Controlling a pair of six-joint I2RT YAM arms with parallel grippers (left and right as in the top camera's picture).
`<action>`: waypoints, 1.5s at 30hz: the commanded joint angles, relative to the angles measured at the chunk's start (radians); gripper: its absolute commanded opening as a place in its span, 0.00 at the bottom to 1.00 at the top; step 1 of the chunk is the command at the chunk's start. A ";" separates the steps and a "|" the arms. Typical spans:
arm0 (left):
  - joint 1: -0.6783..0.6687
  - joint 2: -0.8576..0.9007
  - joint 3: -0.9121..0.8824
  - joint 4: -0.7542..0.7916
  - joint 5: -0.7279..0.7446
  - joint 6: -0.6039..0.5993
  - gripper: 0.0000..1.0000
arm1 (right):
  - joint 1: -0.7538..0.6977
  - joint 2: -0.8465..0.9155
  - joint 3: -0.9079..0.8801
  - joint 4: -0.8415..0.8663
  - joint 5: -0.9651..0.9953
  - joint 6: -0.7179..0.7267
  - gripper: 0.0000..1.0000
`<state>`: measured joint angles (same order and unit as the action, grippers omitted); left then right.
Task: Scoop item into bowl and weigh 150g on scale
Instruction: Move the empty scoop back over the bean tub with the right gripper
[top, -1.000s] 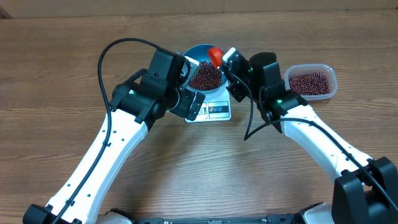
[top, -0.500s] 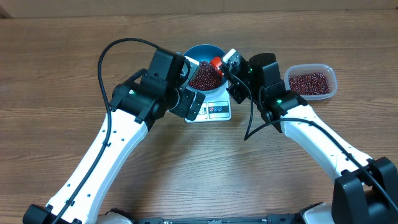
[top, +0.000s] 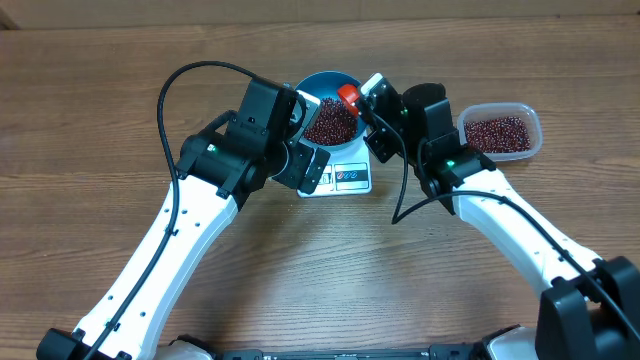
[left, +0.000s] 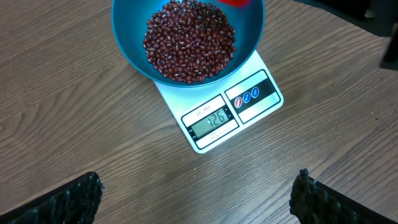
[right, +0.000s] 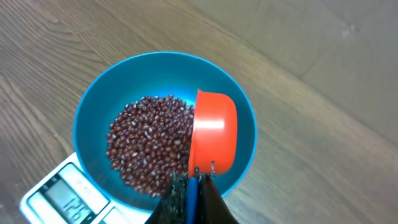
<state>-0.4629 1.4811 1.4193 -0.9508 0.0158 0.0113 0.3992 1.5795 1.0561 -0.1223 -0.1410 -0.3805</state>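
Topping up: right gripper (right: 193, 186) clamped on red scoop (right: 214, 140) tipped over blue bowl (left: 124, 37), left gripper (left: 196, 202) open and empty; scale (left: 249, 99) shows 126, so the next scoop of beans (left: 189, 40) should be small.

Robot lab: arms (top: 170, 230) at wooden table (top: 80, 120)

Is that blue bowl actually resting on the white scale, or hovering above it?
Touching. The left wrist view shows the bowl sitting directly on the scale, covering its platform.

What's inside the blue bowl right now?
A heap of red-brown beans and an orange scoop, tipped sideways, held by the right gripper. The scoop hides its own inside and the bowl beneath it.
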 joint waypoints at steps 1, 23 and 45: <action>0.005 -0.002 0.016 0.002 0.010 0.019 1.00 | -0.003 -0.080 0.007 -0.016 0.010 0.083 0.04; 0.005 -0.002 0.016 0.002 0.011 0.019 1.00 | -0.005 -0.395 0.008 -0.347 0.333 0.234 0.03; 0.005 -0.002 0.016 0.002 0.011 0.019 0.99 | -0.499 -0.154 0.008 -0.382 0.213 0.312 0.04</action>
<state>-0.4629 1.4815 1.4193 -0.9508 0.0158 0.0113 -0.0978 1.3956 1.0565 -0.5098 0.1329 -0.0486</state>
